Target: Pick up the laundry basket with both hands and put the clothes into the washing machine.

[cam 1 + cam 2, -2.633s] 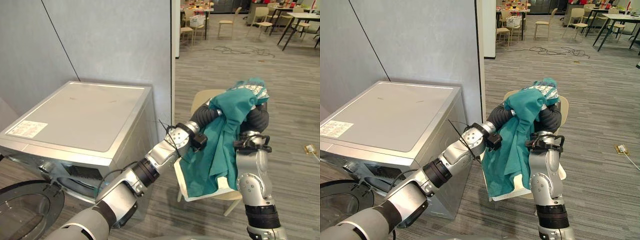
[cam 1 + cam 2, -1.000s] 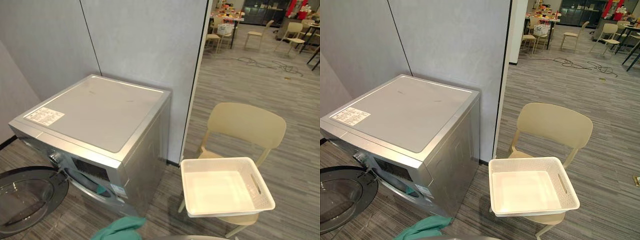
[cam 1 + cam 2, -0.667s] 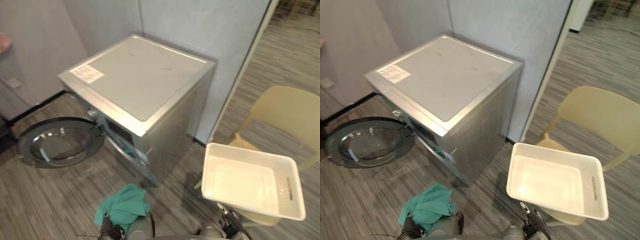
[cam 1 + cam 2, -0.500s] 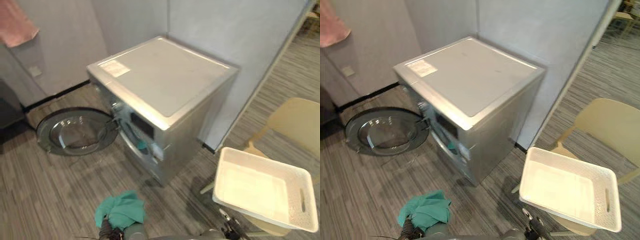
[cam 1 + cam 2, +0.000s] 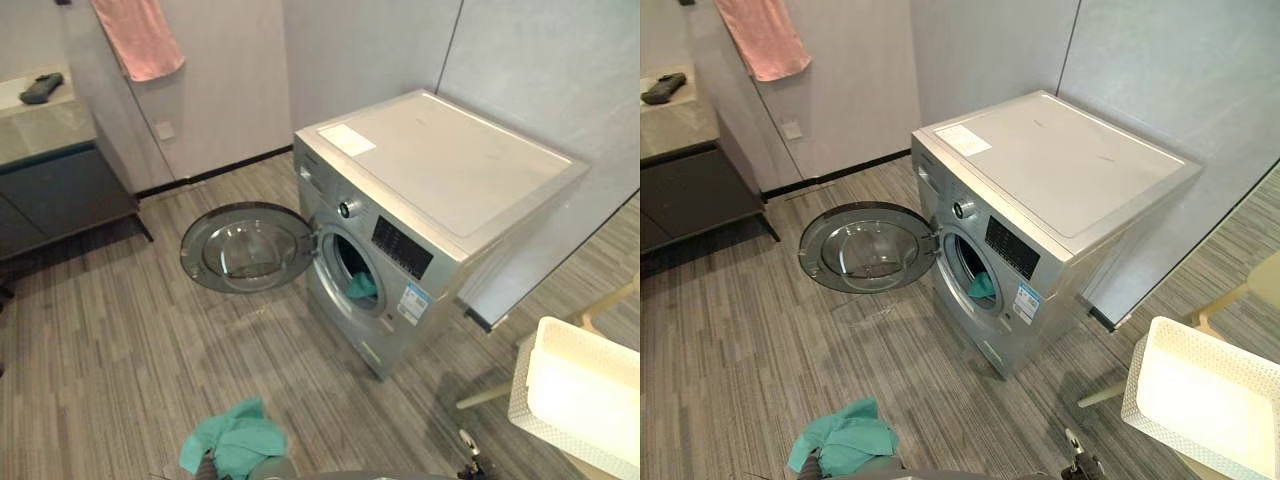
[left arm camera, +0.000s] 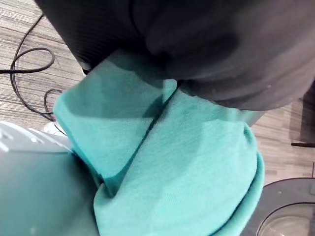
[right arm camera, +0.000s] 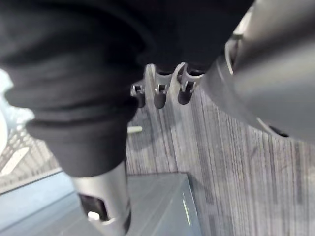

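Teal garment (image 5: 235, 440) bunched at bottom left of centre, draped over the left hand (image 6: 206, 44); its fingers are closed, gripping the garment. Right hand (image 7: 158, 93) hangs loose-fingered, empty. White laundry basket (image 5: 1137, 395) sits lower right, long axis slanting toward the right edge. Washing machine (image 5: 450, 170) faces lower left, door (image 5: 245, 248) swung open leftward, teal cloth (image 5: 362, 286) inside the drum.

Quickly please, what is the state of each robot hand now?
Left robot hand: closed, holding the teal cloth.
Right robot hand: open, holding nothing.
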You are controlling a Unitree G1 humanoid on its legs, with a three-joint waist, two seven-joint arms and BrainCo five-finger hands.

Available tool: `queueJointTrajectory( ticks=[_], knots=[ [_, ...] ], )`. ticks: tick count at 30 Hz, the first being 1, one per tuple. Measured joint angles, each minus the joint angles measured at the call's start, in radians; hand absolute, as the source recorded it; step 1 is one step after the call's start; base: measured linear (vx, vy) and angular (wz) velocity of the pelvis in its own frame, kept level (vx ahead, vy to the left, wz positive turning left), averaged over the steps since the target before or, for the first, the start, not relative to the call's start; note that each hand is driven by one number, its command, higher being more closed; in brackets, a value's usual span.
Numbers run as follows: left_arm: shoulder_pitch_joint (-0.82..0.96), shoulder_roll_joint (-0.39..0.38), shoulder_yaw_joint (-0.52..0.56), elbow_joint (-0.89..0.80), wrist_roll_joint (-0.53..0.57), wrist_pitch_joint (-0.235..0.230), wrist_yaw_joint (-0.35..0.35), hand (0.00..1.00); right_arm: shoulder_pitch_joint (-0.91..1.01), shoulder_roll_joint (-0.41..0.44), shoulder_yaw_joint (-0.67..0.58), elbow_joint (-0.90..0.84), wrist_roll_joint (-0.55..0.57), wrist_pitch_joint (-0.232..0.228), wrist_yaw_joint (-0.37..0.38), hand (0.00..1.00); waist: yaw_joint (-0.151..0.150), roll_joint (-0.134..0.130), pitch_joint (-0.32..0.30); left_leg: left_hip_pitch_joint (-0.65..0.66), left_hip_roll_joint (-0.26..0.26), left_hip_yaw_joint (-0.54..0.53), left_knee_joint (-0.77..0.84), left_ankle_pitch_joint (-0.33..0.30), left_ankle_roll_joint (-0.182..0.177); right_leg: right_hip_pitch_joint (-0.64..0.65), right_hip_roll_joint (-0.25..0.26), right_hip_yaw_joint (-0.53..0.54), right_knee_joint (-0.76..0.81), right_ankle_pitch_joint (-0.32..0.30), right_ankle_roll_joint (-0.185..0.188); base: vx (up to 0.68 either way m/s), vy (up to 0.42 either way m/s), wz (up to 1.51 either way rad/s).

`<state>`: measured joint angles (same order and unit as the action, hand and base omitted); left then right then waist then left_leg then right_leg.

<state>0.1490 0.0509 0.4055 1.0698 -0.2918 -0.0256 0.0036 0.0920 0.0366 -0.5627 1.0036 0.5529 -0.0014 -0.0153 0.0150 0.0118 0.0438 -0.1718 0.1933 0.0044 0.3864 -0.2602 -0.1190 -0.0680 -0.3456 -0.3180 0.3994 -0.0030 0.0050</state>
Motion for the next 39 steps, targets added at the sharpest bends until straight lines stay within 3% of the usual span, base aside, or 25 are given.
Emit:
queueJointTrajectory(
  ticks=[1, 2, 3, 5, 6, 7, 9, 10, 11, 13, 14, 16, 18, 19, 20, 21, 22, 26, 30, 31, 32, 33, 34, 36, 39],
  knots=[
    [0.009, 0.007, 0.005, 0.000, 0.022, 0.000, 0.000, 1.00, -0.006, 0.025, 0.027, 0.000, 0.011, 0.000, 0.002, 0.00, 0.004, -0.032, -0.003, -0.003, -0.005, 0.009, -0.001, -0.002, -0.003, 0.002, 0.029, 0.024, -0.002, -0.132, -0.032, -0.01, -0.113, -0.05],
    [0.010, 0.009, 0.014, 0.000, 0.031, 0.001, -0.001, 1.00, -0.011, 0.035, 0.031, 0.001, 0.019, 0.002, 0.004, 0.00, 0.004, -0.047, -0.003, -0.004, -0.009, 0.018, -0.002, -0.002, -0.004, 0.009, 0.032, 0.037, -0.024, -0.173, -0.020, -0.01, -0.196, -0.11],
    [-0.001, 0.006, 0.039, 0.002, 0.035, 0.006, 0.000, 1.00, -0.025, 0.049, 0.029, 0.002, 0.027, 0.005, 0.015, 0.00, 0.002, -0.065, -0.001, -0.007, -0.014, 0.018, -0.026, 0.015, -0.005, 0.008, 0.037, 0.053, -0.052, -0.222, 0.091, -0.02, -0.215, 0.21],
    [-0.018, 0.007, 0.039, -0.001, 0.050, 0.009, -0.001, 1.00, -0.008, 0.046, 0.017, 0.003, 0.032, 0.005, 0.019, 0.00, -0.001, -0.070, -0.008, 0.019, -0.011, -0.012, -0.125, 0.103, 0.004, 0.018, 0.068, 0.041, -0.089, -0.204, 0.090, 0.05, -0.193, 0.43],
    [-0.046, -0.001, 0.040, -0.004, 0.046, 0.007, 0.000, 1.00, -0.005, 0.047, 0.008, 0.009, 0.052, 0.000, 0.018, 0.00, 0.007, -0.086, 0.003, -0.007, -0.023, 0.049, 0.008, 0.103, 0.030, 0.026, 0.042, 0.018, -0.066, -0.173, 0.136, 0.21, -0.078, 0.49],
    [-0.063, -0.030, 0.033, 0.000, 0.050, 0.016, 0.003, 1.00, 0.004, 0.024, 0.014, 0.020, 0.110, -0.011, 0.016, 0.00, -0.024, -0.048, 0.031, 0.016, -0.043, 0.146, 0.123, 0.070, 0.079, 0.023, 0.046, 0.034, 0.077, -0.171, 0.105, 0.17, -0.064, 1.13],
    [-0.086, -0.043, 0.030, -0.009, 0.060, 0.014, 0.001, 1.00, 0.043, 0.024, 0.007, 0.006, 0.173, -0.021, 0.014, 0.00, -0.071, -0.009, 0.014, 0.089, -0.028, 0.093, -0.027, 0.057, 0.070, -0.061, 0.123, 0.159, 0.178, -0.236, 0.037, 0.13, -0.104, 1.23],
    [-0.110, -0.040, 0.027, -0.016, 0.060, 0.008, 0.000, 1.00, 0.054, 0.041, 0.036, 0.015, 0.209, -0.023, 0.014, 0.00, -0.070, -0.060, -0.001, 0.089, -0.040, 0.062, -0.012, 0.047, 0.070, -0.092, 0.202, 0.193, 0.072, -0.221, -0.037, 0.17, -0.165, 0.63],
    [-0.125, -0.059, 0.015, -0.020, 0.059, 0.009, -0.002, 1.00, 0.053, 0.034, 0.053, 0.031, 0.226, -0.028, 0.009, 0.00, -0.078, -0.042, -0.004, 0.050, -0.020, 0.038, 0.089, 0.017, 0.076, -0.080, 0.198, 0.184, 0.092, -0.245, 0.026, 0.14, -0.156, 0.41],
    [-0.119, -0.091, -0.020, -0.039, 0.057, 0.013, -0.002, 1.00, 0.046, 0.011, 0.051, 0.034, 0.226, -0.028, -0.006, 0.00, -0.088, -0.010, -0.011, 0.038, -0.001, 0.006, 0.131, 0.018, -0.014, -0.068, 0.222, 0.168, 0.109, -0.288, 0.051, 0.07, -0.122, 0.26],
    [-0.116, -0.106, -0.045, -0.058, 0.046, 0.015, -0.003, 1.00, 0.046, 0.016, 0.050, 0.034, 0.224, -0.024, -0.008, 0.00, -0.094, -0.009, -0.013, 0.002, 0.002, -0.015, 0.209, 0.021, -0.021, -0.055, 0.217, 0.152, 0.111, -0.296, 0.049, 0.00, -0.073, 0.43],
    [-0.112, -0.127, -0.068, -0.094, 0.012, 0.016, -0.019, 1.00, 0.054, -0.006, 0.051, 0.035, 0.221, -0.020, -0.018, 0.00, -0.082, 0.036, -0.003, -0.125, 0.025, -0.060, 0.471, 0.133, -0.132, -0.027, 0.237, 0.158, 0.124, -0.316, 0.052, -0.02, -0.028, 0.02],
    [-0.079, -0.132, -0.065, -0.130, -0.002, 0.012, -0.015, 1.00, 0.055, -0.022, 0.077, 0.032, 0.221, -0.020, -0.026, 0.00, -0.064, 0.048, 0.000, -0.139, 0.050, -0.050, 0.556, 0.235, -0.134, 0.006, 0.261, 0.204, 0.097, -0.312, 0.045, 0.04, -0.023, -0.71],
    [-0.060, -0.124, -0.045, -0.134, -0.011, 0.006, -0.001, 1.00, 0.059, -0.029, 0.101, 0.022, 0.219, -0.025, -0.027, 0.00, -0.057, 0.045, -0.005, -0.149, 0.072, -0.036, 0.593, 0.297, -0.101, 0.040, 0.279, 0.241, 0.049, -0.301, 0.027, 0.05, -0.001, -0.80],
    [-0.052, -0.123, -0.039, -0.135, -0.012, 0.001, 0.001, 1.00, 0.059, -0.029, 0.108, 0.012, 0.217, -0.028, -0.028, 0.00, -0.053, 0.046, -0.005, -0.148, 0.078, -0.025, 0.599, 0.287, -0.087, 0.048, 0.279, 0.252, 0.035, -0.301, 0.027, 0.05, 0.011, -0.79],
    [-0.039, -0.120, -0.024, -0.135, -0.016, -0.008, 0.003, 1.00, 0.055, -0.025, 0.121, -0.016, 0.211, -0.030, -0.028, 0.00, -0.050, 0.046, -0.005, -0.154, 0.091, 0.006, 0.582, 0.239, -0.016, 0.048, 0.280, 0.282, 0.019, -0.301, 0.027, 0.06, 0.049, -0.87],
    [-0.028, -0.118, 0.002, -0.130, -0.022, -0.017, 0.007, 1.00, 0.046, -0.023, 0.138, -0.041, 0.198, -0.033, -0.027, 0.00, -0.040, 0.044, -0.005, -0.151, 0.107, 0.032, 0.495, 0.172, 0.011, 0.039, 0.281, 0.330, 0.001, -0.301, 0.027, 0.07, 0.067, -0.87],
    [-0.007, -0.106, 0.064, -0.099, -0.031, -0.026, 0.024, 1.00, 0.030, -0.023, 0.157, -0.049, 0.180, -0.036, -0.024, 0.00, -0.027, 0.037, -0.007, -0.121, 0.165, -0.040, 0.094, 0.151, 0.023, 0.029, 0.278, 0.436, -0.021, -0.305, 0.034, 0.19, 0.216, -0.71],
    [0.026, -0.109, 0.112, -0.013, -0.036, -0.022, 0.023, 1.00, 0.035, -0.049, 0.086, 0.005, 0.121, -0.035, -0.022, 0.00, -0.026, 0.054, -0.013, -0.063, 0.150, -0.154, -0.101, 0.146, 0.030, 0.084, 0.219, 0.527, -0.027, -0.357, 0.136, 0.30, 0.594, -0.40],
    [0.036, -0.101, 0.125, 0.005, -0.041, -0.019, 0.023, 1.00, 0.036, -0.059, 0.044, 0.057, 0.106, -0.031, -0.022, 0.00, -0.019, 0.059, -0.029, -0.063, 0.117, -0.146, -0.047, 0.179, -0.133, 0.107, 0.179, 0.557, -0.056, -0.361, 0.164, 0.35, 0.663, -0.59],
    [0.058, -0.057, 0.126, 0.021, -0.037, -0.012, 0.024, 1.00, 0.035, -0.023, 0.011, 0.100, 0.095, -0.013, -0.019, 0.00, -0.031, -0.006, -0.071, -0.086, 0.053, -0.104, 0.000, 0.133, -0.115, 0.116, 0.115, 0.593, -0.095, -0.313, 0.148, 0.35, 0.625, -0.38],
    [0.057, -0.048, 0.124, 0.029, -0.029, -0.013, 0.024, 1.00, 0.040, -0.011, -0.007, 0.108, 0.092, -0.011, -0.013, 0.00, -0.041, -0.016, -0.079, -0.099, 0.038, -0.104, 0.016, 0.119, -0.104, 0.118, 0.105, 0.589, -0.106, -0.277, 0.141, 0.40, 0.621, -0.03],
    [0.023, -0.030, 0.105, 0.051, -0.017, -0.007, 0.023, 1.00, 0.049, 0.009, -0.081, 0.119, 0.078, -0.010, -0.001, 0.00, -0.051, -0.018, -0.081, -0.104, 0.011, -0.103, 0.039, 0.098, -0.088, 0.104, 0.086, 0.599, -0.123, -0.164, 0.160, 0.25, 0.383, 0.04],
    [0.010, -0.026, 0.086, 0.063, -0.007, -0.003, 0.023, 1.00, 0.054, 0.005, -0.132, 0.116, 0.063, -0.007, 0.001, 0.00, -0.048, -0.012, -0.087, -0.097, -0.006, -0.067, 0.035, 0.083, -0.060, 0.073, 0.066, 0.604, -0.115, -0.066, 0.163, 0.24, 0.384, -0.30],
    [-0.006, -0.024, -0.021, 0.056, 0.000, -0.002, 0.024, 1.00, 0.046, -0.006, -0.122, 0.105, 0.032, 0.001, 0.001, 0.00, -0.050, 0.015, -0.082, -0.027, -0.034, 0.028, -0.013, 0.079, -0.017, -0.022, 0.035, 0.577, -0.013, 0.115, 0.074, 0.23, 0.401, -0.61]
  ],
)
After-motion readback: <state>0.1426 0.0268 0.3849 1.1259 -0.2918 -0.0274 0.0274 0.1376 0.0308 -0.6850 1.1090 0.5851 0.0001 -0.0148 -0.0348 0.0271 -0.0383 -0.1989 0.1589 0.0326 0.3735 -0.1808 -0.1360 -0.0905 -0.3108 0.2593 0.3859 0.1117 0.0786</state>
